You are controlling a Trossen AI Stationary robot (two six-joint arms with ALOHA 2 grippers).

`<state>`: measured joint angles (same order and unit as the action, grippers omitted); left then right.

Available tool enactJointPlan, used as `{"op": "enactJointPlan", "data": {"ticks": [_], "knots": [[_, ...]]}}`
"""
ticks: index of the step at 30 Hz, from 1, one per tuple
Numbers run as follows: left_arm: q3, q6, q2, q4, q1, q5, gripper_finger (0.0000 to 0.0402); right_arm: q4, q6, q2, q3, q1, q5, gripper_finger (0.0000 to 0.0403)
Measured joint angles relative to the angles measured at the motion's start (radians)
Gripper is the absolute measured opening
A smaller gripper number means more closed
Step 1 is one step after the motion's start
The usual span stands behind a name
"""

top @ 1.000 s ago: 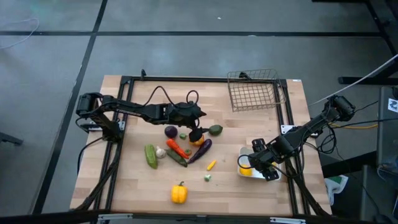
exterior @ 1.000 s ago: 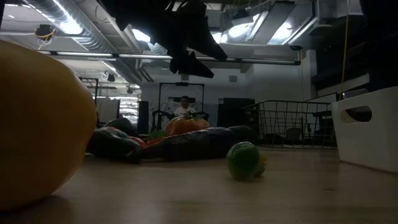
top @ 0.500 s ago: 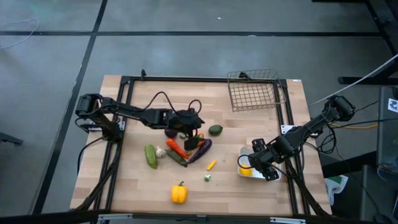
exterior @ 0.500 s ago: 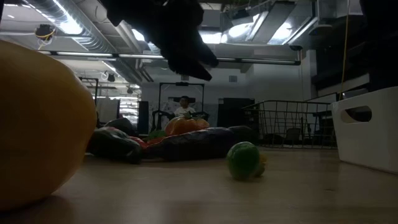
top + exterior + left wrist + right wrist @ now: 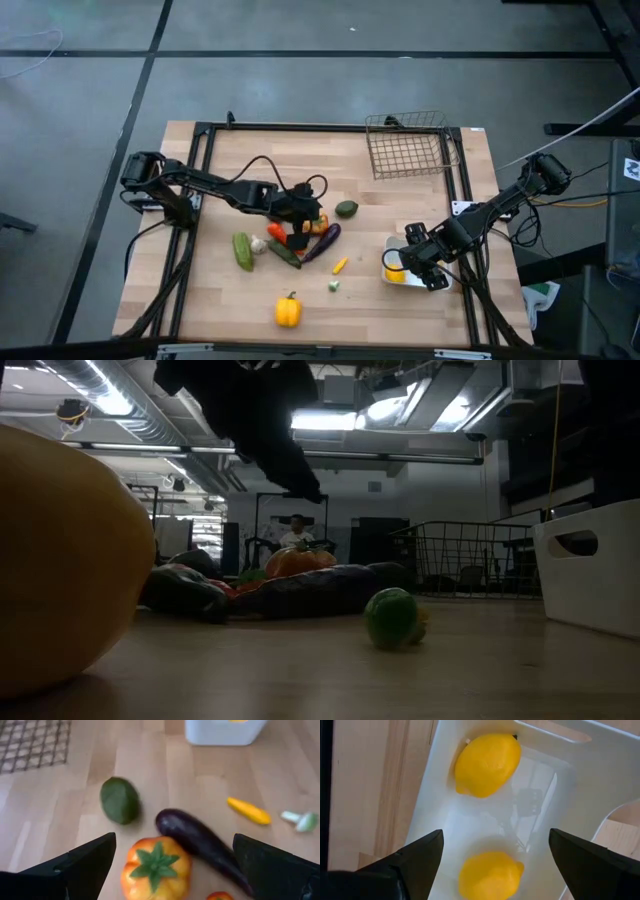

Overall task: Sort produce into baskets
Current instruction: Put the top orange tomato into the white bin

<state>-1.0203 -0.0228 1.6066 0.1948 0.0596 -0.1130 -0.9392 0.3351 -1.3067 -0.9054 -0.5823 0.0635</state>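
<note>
The produce lies in a cluster at the table's middle: an orange pepper point(image 5: 156, 867), a purple eggplant point(image 5: 200, 845), a carrot point(image 5: 280, 238), cucumbers point(image 5: 242, 250) and a garlic point(image 5: 258, 245). A green fruit point(image 5: 120, 800) lies apart, toward the wire basket point(image 5: 405, 145). My left gripper point(image 5: 303, 213) hovers open above the cluster, the orange pepper just ahead of its fingers point(image 5: 90, 857). My right gripper point(image 5: 495, 834) hangs open over the white tray point(image 5: 545, 795), which holds two lemons point(image 5: 487, 765). A yellow pepper point(image 5: 288, 311) rests near the front edge.
A small yellow piece point(image 5: 340, 265) and a small green-white piece point(image 5: 333, 286) lie between the cluster and the tray point(image 5: 390, 244). The wire basket stands at the far right corner. Bare wood lies at the table's far left and near left.
My left gripper has come lower and moved toward the near edge and slightly left, and now stands over the cluster's middle. The produce has stayed in place.
</note>
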Motion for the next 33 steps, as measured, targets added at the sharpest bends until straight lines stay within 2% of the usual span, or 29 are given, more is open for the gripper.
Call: {"op": "enactJointPlan", "data": {"ticks": [10, 16, 33], "knots": [[0.0, 0.047, 0.027, 0.032, -0.039, -0.007, 0.04, 0.007, 0.0, 0.0, 0.0, 0.0, 0.0, 0.036], [0.0, 0.018, 0.078, 0.027, -0.042, 0.001, 0.04, 0.017, 0.0, 0.0, 0.0, 0.0, 0.0, 0.036], [0.0, 0.042, 0.116, 0.033, -0.064, 0.01, 0.04, 0.082, 0.0, 0.0, 0.0, 0.0, 0.0, 0.036]]}}
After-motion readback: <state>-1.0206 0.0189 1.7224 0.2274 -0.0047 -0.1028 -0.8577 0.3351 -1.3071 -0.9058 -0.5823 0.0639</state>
